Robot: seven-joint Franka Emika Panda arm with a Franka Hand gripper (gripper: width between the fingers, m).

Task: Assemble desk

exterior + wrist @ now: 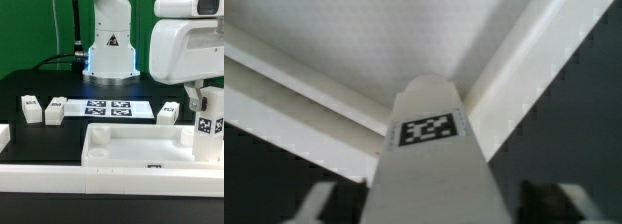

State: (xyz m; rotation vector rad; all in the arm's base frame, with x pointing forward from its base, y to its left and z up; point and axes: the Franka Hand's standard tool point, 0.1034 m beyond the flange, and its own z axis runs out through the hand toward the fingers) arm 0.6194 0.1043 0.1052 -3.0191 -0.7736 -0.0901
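Leg (208, 130) upright at tabletop (120, 152) corner, flanked by gripper (434, 205) fingers; clamped or slack, cannot tell.

Robotics lab, by every sign. Plain green backdrop (40, 25) behind, matte black counter (40, 85) below. At the rear of the counter, the white base of a robot arm (110, 50), marked with a warning triangle (112, 42) and lit blue at its side. Dark cables (62, 48) trailing off toward the exterior view's left. Flat on the counter, the marker board (110, 107), printed with black-and-white tags. Same kind of tag on the loose legs (33, 108) and, close up in the wrist view, on the upright leg (429, 170). Along the near edge, a long white border rail (60, 178).
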